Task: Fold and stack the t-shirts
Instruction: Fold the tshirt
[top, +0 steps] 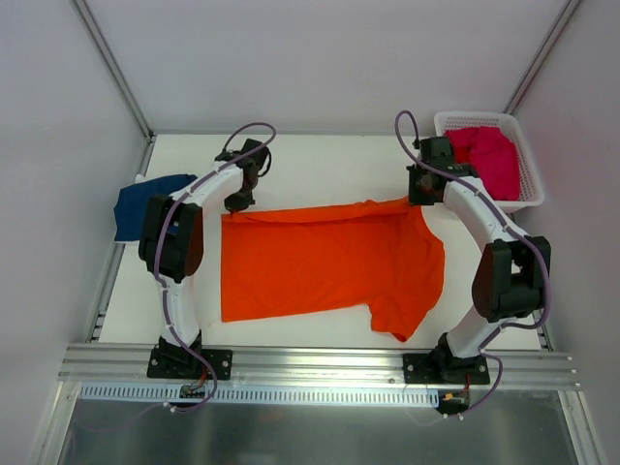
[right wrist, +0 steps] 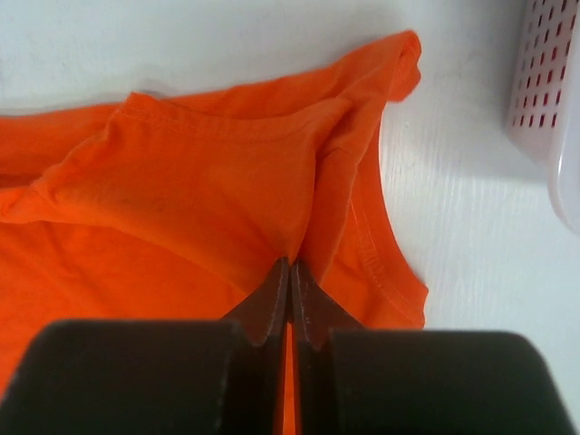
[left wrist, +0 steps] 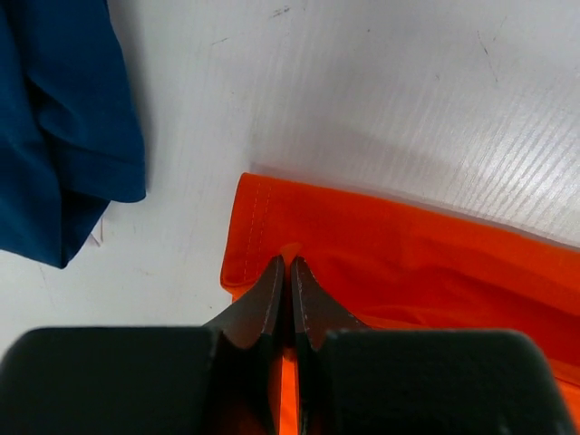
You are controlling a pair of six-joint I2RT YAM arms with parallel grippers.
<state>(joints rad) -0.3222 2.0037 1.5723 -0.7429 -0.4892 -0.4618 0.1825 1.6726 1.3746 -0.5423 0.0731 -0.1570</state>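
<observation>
The bright orange t-shirt [top: 325, 260] lies spread across the middle of the table, one sleeve hanging toward the near right. My left gripper [top: 237, 201] is shut on the orange shirt's far left hem corner [left wrist: 272, 227]. My right gripper [top: 418, 194] is shut on the orange shirt by its far right collar and shoulder [right wrist: 227, 172]. The navy blue t-shirt [top: 147, 203] lies bunched at the table's left edge and shows in the left wrist view [left wrist: 54, 127]. A magenta-pink t-shirt [top: 489, 155] lies in the basket.
The white lattice basket [top: 528, 189] stands at the far right corner, and its wall shows in the right wrist view [right wrist: 553, 100]. Enclosure walls stand close on the left, right and back. A metal rail [top: 310, 363] runs along the near edge.
</observation>
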